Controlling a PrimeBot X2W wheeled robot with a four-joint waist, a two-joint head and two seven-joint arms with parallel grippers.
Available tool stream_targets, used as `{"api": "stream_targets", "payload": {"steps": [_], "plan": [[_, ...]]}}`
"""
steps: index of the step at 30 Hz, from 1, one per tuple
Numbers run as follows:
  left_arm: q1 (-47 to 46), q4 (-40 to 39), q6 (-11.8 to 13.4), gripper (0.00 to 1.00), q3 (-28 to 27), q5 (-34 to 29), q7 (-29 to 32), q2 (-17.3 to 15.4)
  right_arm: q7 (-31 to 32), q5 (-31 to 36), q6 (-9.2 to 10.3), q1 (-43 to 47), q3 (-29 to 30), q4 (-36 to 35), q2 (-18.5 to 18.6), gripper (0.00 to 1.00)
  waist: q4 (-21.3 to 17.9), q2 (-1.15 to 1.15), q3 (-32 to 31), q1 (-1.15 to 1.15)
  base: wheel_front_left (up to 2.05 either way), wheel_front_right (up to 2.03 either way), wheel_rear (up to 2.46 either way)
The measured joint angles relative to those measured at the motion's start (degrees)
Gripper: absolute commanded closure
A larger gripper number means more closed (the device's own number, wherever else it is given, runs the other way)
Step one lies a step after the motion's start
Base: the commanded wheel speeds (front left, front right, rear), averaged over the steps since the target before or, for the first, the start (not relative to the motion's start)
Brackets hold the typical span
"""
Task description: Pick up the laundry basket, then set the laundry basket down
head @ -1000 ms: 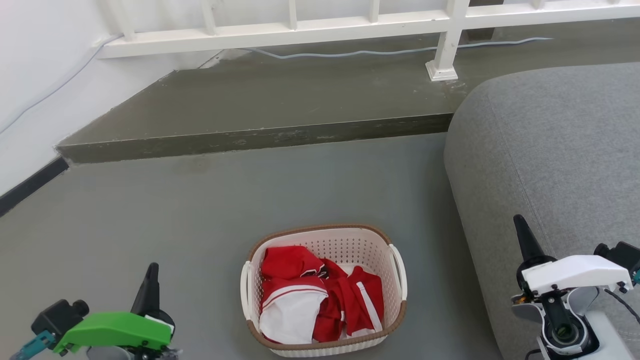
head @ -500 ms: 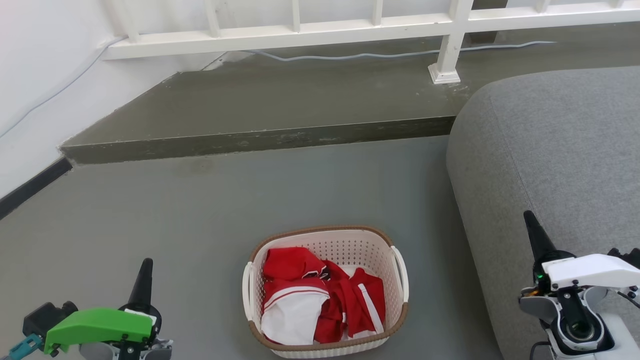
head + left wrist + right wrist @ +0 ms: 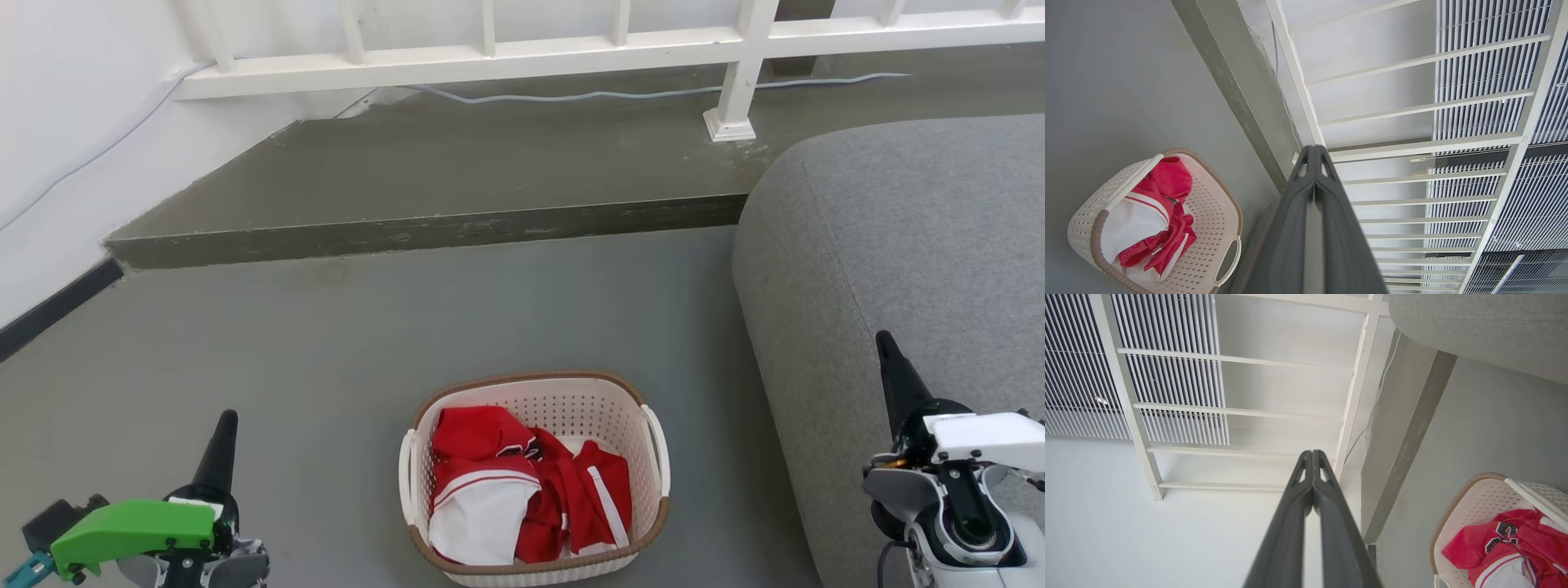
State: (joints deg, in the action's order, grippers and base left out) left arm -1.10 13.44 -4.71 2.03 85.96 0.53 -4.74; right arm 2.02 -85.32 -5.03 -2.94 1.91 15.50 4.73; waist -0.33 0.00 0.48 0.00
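The laundry basket [image 3: 563, 404] stands flat on the grey floor [image 3: 326, 351], between the two arms and touched by neither, with the sofa [image 3: 898, 229] just off to its right. The left gripper [image 3: 224, 425] has its fingers pressed together on nothing, and so does the right gripper [image 3: 886, 347]; both wrist views show the dark fingers meeting at the tips. To my eye this fits either a basket waiting to be lifted or one already put back with the arms drawn away, and I can't tell which. Either way, what matters is that both arms stay clear of the rim and the right one clear of the sofa's side. A basket like this carries best by both handles [image 3: 658, 449] at once and kept level, so the load doesn't slide. It is cream plastic, a rounded rectangle, its walls pierced with rows of small holes and probably a little springy. A brown woven-look band runs round the top, and a thin white loop stands at each side. Red-and-white clothes [image 3: 522, 482] lie inside, soft and crumpled, heaped more to the left. The floor looks smooth and matte. Beyond it rises a scuffed step [image 3: 424, 229], then a white railing [image 3: 490, 57] with a pale cable [image 3: 588, 94] under it.
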Motion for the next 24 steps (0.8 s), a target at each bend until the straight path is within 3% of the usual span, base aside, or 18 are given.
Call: {"api": "stream_targets", "payload": {"steps": [12,24], "plan": [[-0.8,1.1,-1.8,1.0,-1.7,9.5,1.9,-0.1,2.1,-8.2,-1.53,-0.1,3.1,0.1,-0.8,1.0,0.3,0.0,-0.3,0.0,0.0,0.0,0.0],[-1.3,1.5,-1.8,1.0,-1.8,9.8,1.9,-0.1,2.1,-8.6,-1.53,-0.2,3.2,0.3,-0.9,1.0,0.3,0.0,-0.3,0.0,0.0,0.0,0.0]]}}
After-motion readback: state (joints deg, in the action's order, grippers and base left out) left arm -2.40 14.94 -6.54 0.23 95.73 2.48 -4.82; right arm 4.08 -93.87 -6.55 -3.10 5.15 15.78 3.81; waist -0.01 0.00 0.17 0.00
